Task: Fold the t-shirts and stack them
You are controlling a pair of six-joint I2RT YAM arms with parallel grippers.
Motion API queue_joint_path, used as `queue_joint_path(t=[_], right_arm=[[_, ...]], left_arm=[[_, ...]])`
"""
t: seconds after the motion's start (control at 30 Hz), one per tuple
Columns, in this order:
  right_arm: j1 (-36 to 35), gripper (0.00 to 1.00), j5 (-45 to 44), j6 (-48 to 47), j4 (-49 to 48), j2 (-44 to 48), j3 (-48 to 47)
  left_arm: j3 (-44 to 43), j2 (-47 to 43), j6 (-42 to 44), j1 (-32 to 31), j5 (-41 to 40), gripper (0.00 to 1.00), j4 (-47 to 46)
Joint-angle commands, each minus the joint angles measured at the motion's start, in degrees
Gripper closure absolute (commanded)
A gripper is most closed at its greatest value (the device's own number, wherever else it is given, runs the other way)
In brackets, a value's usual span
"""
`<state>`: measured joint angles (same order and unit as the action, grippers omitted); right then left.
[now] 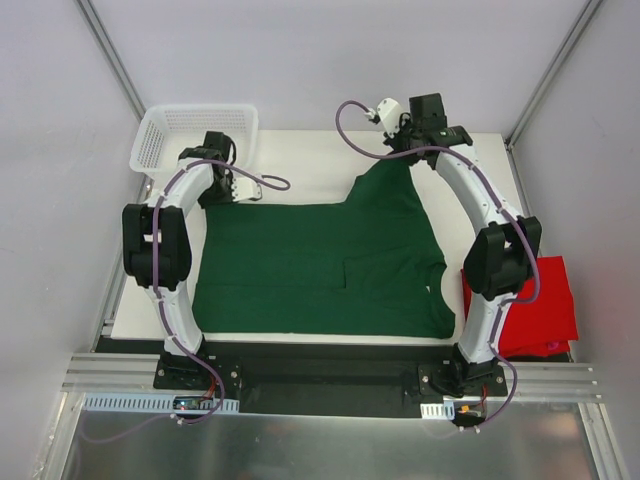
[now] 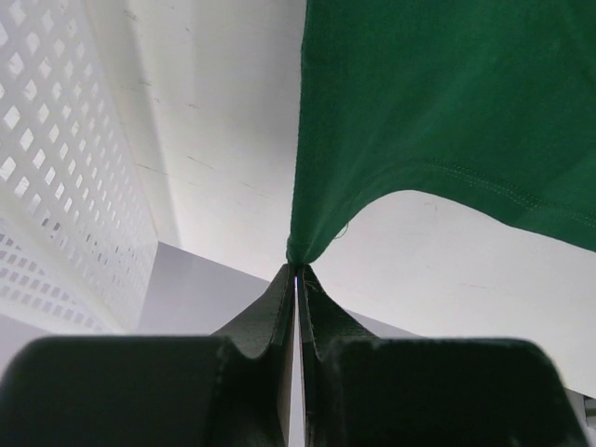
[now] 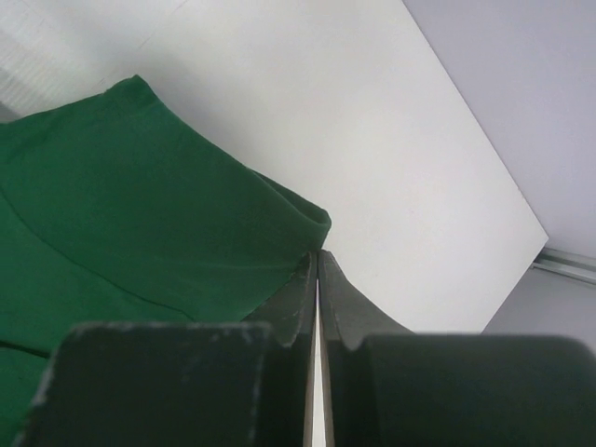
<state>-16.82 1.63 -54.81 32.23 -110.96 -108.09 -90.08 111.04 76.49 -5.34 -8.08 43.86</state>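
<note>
The left gripper [image 2: 296, 277] and right gripper [image 3: 317, 265] each pinch a far corner of the green t-shirt [image 1: 310, 265], spread on the desk [image 1: 300, 165]. The red t-shirt [image 1: 545, 300] lies at its right. Such thin pinches could slip mid-fold, bunching the cloth.

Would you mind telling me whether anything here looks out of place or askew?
The red t-shirt lies at the right edge of the table, seemingly overhanging it. The green t-shirt is stretched lopsided, with its far right corner drawn further back than the left.
</note>
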Motion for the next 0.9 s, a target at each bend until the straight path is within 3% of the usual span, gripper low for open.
queue_joint_path(t=[0.0,0.87], right_arm=[[-0.6,0.99,-1.1,-0.8,0.6,4.2,0.4],[-2.5,0.99,-6.2,-5.1,0.9,8.7,-2.0]], left_arm=[[0.6,-5.1,0.3,-0.9,-0.7,1.00,1.7],[0.0,-9.4,2.2,-1.2,-2.0,1.00,1.7]])
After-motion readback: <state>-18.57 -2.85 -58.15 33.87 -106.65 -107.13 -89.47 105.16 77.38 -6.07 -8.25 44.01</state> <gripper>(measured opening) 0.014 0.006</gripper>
